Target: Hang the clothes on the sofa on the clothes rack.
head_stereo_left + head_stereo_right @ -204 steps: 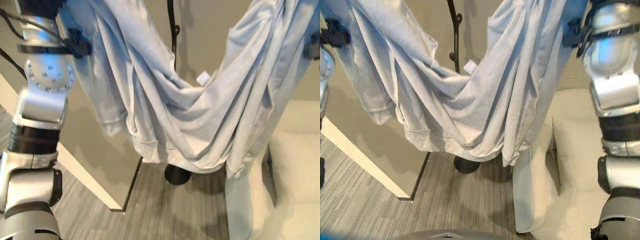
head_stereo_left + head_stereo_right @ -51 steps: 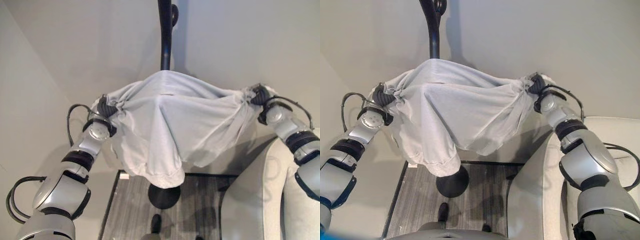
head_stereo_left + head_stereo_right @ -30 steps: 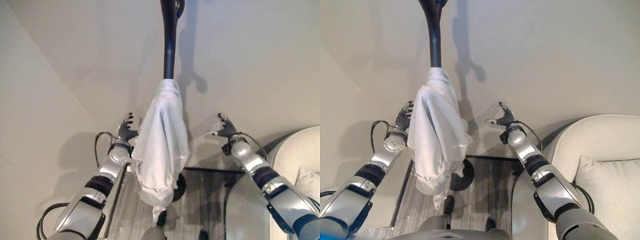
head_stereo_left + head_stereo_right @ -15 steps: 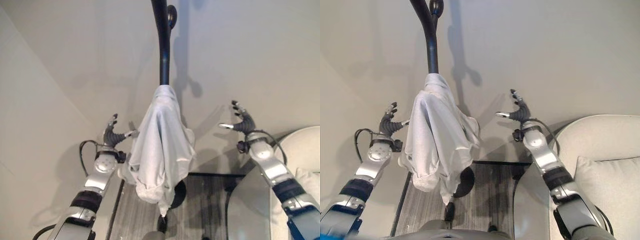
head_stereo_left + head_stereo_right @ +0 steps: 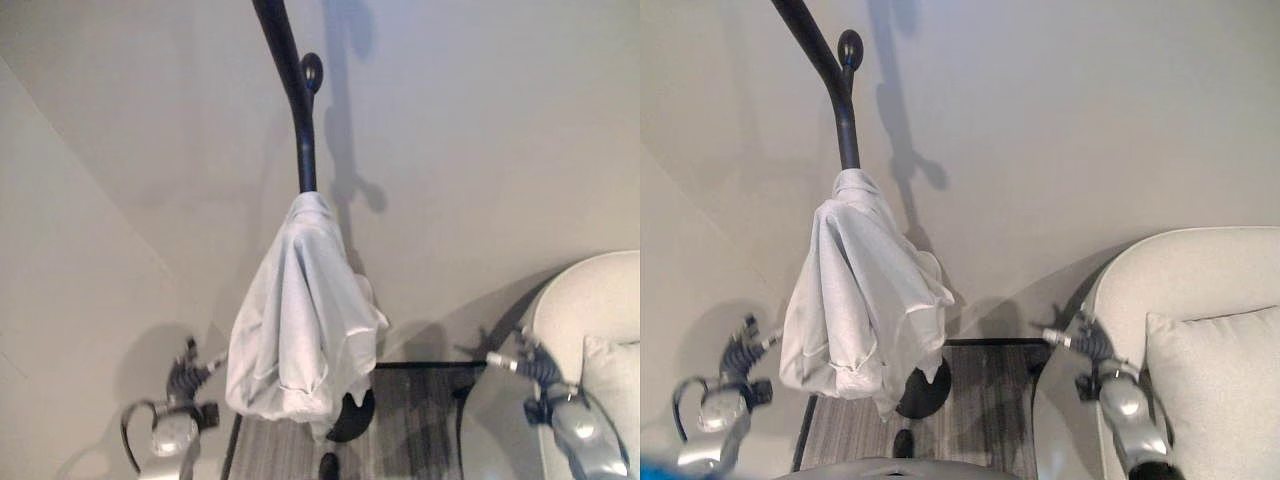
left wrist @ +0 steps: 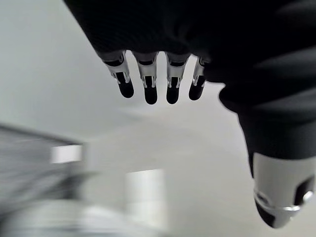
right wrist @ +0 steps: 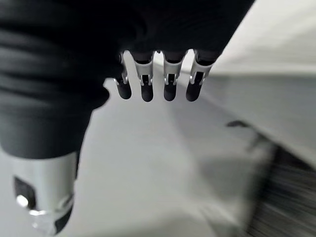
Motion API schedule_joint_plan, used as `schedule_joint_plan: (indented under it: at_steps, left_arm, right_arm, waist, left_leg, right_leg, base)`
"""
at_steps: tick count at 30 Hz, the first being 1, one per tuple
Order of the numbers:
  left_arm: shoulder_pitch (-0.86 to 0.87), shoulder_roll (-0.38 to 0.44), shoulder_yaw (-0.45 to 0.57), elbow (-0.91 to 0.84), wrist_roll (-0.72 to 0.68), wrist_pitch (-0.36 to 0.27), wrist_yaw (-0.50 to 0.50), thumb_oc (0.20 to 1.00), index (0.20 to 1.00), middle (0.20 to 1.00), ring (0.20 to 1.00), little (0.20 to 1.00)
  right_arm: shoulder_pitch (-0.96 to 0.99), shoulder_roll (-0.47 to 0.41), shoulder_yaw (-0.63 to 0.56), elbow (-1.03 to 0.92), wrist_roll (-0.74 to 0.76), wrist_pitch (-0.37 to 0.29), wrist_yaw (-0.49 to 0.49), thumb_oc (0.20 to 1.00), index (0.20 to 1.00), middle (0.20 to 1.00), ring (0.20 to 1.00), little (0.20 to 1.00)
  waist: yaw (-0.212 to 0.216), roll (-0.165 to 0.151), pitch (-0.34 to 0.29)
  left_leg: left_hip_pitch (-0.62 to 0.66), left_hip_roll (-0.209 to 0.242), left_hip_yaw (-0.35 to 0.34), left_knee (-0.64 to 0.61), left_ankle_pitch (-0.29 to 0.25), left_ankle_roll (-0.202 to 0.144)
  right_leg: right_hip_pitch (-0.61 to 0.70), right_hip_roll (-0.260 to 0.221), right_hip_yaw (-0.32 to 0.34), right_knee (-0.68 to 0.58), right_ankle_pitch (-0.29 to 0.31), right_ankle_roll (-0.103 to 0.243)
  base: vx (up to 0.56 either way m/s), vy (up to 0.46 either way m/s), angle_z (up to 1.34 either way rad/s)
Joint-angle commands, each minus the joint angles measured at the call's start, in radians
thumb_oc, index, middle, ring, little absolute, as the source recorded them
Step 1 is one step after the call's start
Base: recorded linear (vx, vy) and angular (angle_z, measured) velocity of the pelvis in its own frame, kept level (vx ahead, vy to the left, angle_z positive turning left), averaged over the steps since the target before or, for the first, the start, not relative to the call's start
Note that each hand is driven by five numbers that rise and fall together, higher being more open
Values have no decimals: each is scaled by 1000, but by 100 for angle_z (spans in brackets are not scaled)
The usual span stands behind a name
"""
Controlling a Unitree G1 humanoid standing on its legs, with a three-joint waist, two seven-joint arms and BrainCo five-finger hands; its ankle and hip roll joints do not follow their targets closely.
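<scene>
A pale grey garment (image 5: 300, 320) hangs bunched on the black clothes rack (image 5: 296, 110), draped over the pole below a round-tipped hook (image 5: 311, 72). The rack's round black base (image 5: 923, 388) stands on the floor under the cloth. My left hand (image 5: 187, 372) is low at the left, open and apart from the garment. My right hand (image 5: 528, 362) is low at the right, open and empty, near the sofa. The left wrist view shows my left hand (image 6: 148, 79) with straight fingers and nothing in them; the right wrist view shows my right hand (image 7: 158, 79) the same way.
A cream sofa (image 5: 1200, 290) with a cushion (image 5: 1220, 390) fills the lower right. Beige walls meet in a corner behind the rack. A strip of grey wood-grain floor (image 5: 980, 410) lies between the wall and the sofa.
Both hands have dropped lower and further from the garment, which stays hanging on the rack. The camera has shifted, so more of the rack's upper pole and hook shows.
</scene>
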Motion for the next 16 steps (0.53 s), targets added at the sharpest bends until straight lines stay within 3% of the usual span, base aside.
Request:
schedule_joint_plan:
  at_steps: [1,4,5,7,16]
  left_arm:
    - [-65,27,-54,69,13,-36,-80,1000,1000,1000,1000,1000]
    - [-81,1,-127,186,93,-28,-93,1000,1000,1000,1000,1000]
    - [-122,-35,-183,337,166,-17,-87,1000,1000,1000,1000,1000]
    - [-149,-67,-209,453,195,-5,-82,1000,1000,1000,1000,1000]
    - [-175,-81,-212,578,219,12,-100,1000,1000,1000,1000,1000]
  right_arm:
    - [-104,45,31,113,-43,-36,20,1000,1000,1000,1000,1000]
    - [-132,82,75,279,-44,-24,14,1000,1000,1000,1000,1000]
    - [-162,130,92,471,-29,-6,-12,1000,1000,1000,1000,1000]
    - [-179,167,78,586,10,11,-30,1000,1000,1000,1000,1000]
    - [-197,201,62,719,54,33,-33,1000,1000,1000,1000,1000]
  waist:
    - [12,-25,16]
    - [9,-23,15]
    - [5,-24,10]
    - [0,-25,3]
    - [-4,-32,-14]
  left_leg:
    - [121,54,52,12,-124,-38]
    - [121,51,54,12,-126,-36]
    - [125,49,56,12,-129,-36]
    - [130,48,60,12,-133,-37]
    - [146,51,65,12,-143,-39]
  right_leg:
    - [-81,-97,-51,24,96,73]
    - [-86,-98,-49,29,96,74]
    - [-85,-100,-47,30,95,74]
    - [-82,-102,-48,27,94,73]
    - [-67,-101,-53,23,91,70]
  base:
    - [-16,26,6]
    - [-2,4,-1]
    - [17,11,-4]
    - [16,6,-1]
    - [15,-1,0]
